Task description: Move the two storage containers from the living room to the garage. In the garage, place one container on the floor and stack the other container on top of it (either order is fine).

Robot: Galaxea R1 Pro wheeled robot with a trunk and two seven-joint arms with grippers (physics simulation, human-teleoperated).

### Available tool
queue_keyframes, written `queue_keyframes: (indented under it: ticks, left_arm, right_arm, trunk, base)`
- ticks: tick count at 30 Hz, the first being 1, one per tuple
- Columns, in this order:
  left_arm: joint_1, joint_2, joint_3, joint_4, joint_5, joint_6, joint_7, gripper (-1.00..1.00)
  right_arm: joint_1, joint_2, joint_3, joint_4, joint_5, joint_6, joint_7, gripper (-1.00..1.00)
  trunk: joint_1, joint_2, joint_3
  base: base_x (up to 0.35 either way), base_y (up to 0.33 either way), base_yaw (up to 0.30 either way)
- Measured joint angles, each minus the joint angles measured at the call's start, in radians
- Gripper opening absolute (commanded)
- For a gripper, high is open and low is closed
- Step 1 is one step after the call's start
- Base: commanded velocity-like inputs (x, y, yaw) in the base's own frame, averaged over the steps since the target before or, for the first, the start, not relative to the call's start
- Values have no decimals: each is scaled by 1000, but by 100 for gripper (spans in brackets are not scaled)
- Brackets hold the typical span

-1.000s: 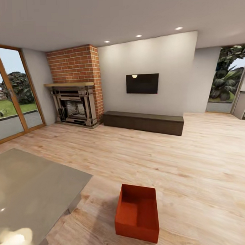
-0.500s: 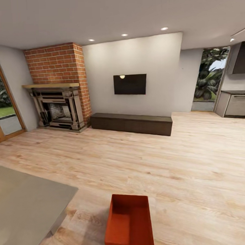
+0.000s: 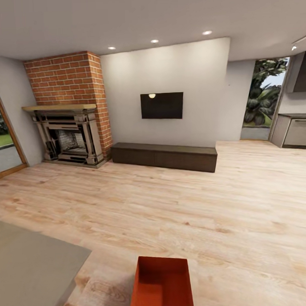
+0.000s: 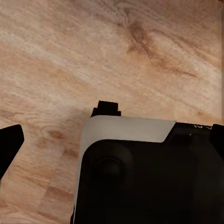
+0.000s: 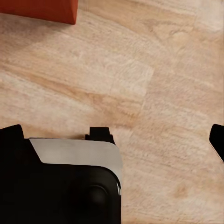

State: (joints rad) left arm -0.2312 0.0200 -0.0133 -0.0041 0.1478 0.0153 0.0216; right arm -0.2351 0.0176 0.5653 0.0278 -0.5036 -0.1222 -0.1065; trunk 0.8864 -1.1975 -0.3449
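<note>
A red-orange box [image 3: 161, 286] is sitting open-topped on the wood floor [image 3: 227, 212] beside the grey tabletop [image 3: 29, 265]; it is looking light, rigid, thin-walled; grasping a rim wall is advisable; both jaws are standing open, empty.

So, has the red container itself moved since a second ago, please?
No. The storage container keeps its place right of the grey table; only the camera shifted.

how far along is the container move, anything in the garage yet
Nothing looks done. The scene is the living room: brick fireplace, dark low cabinet, wood-plank floor. One red-orange storage container sits on that floor beside the grey table, ungripped. Both wrist views look down at bare planks past the robot's own body, with a container's corner at the right wrist view's edge. Left: grasping, carrying both to the garage, stacking.
</note>
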Motion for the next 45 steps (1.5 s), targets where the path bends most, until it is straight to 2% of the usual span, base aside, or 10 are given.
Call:
queue_keyframes:
  ticks: [11,23,38,45]
  left_arm:
    - [0,1,0,0,2,-15,0,100]
    - [0,2,0,-1,3,-30,2,100]
    - [0,1,0,0,3,-29,2,100]
    - [0,1,0,-1,3,-29,2,100]
  right_arm:
    - [0,0,0,0,0,0,0,100]
    - [0,0,0,0,0,0,0,100]
    - [0,0,0,0,-3,0,0,100]
    - [0,0,0,0,-3,0,1,100]
  trunk:
    - [0,0,0]
    - [1,0,0]
    - [1,0,0]
    - [1,0,0]
  base:
    - [275,0,0]
    - [15,0,-5]
    - [0,3,-182]
    - [44,229,-15]
